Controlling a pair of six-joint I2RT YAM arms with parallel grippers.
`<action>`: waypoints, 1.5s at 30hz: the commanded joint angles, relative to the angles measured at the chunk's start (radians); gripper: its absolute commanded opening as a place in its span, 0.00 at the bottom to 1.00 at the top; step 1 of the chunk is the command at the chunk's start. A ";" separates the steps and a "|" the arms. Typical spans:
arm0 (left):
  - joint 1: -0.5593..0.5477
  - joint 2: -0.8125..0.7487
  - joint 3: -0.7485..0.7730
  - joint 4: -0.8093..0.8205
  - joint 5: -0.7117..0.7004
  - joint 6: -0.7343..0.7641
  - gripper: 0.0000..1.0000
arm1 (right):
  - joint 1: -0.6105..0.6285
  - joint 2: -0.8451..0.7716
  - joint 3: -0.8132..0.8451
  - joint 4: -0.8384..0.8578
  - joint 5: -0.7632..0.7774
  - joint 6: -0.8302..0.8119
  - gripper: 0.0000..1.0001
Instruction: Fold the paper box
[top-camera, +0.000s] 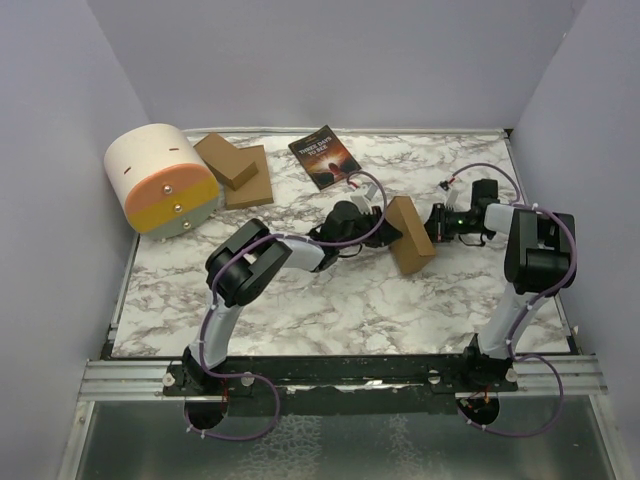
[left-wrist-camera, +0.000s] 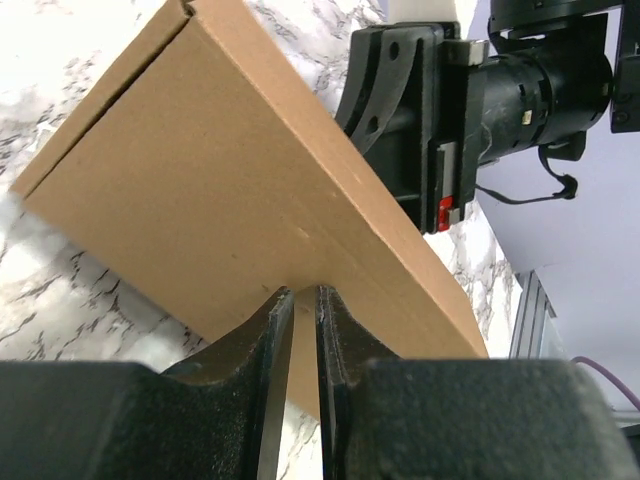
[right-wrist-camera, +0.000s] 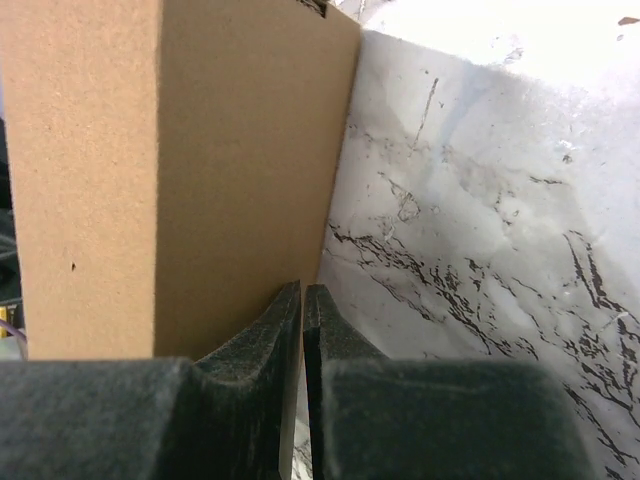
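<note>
From above, the paper box (top-camera: 410, 236) stands tilted near the middle of the marble table (top-camera: 330, 300), between the left gripper (top-camera: 378, 220) and the right gripper (top-camera: 437, 222) — both are against it. In the left wrist view, the fingers (left-wrist-camera: 270, 340) are almost together against the box's broad face, with brown card behind the slit — they pinch nothing. In the right wrist view, the fingers (right-wrist-camera: 335, 340) are closed at the box's edge; whether they nip any card I cannot tell.
</note>
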 joint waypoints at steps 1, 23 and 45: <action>-0.023 0.026 0.073 -0.046 0.015 0.038 0.18 | 0.006 0.001 0.028 -0.010 0.051 -0.015 0.07; -0.034 0.103 0.339 -0.244 0.061 0.169 0.19 | -0.149 -0.222 -0.005 0.056 0.309 -0.097 0.12; 0.065 -0.380 -0.304 0.043 -0.023 0.303 0.59 | -0.152 -0.323 -0.011 -0.043 -0.046 -0.265 0.14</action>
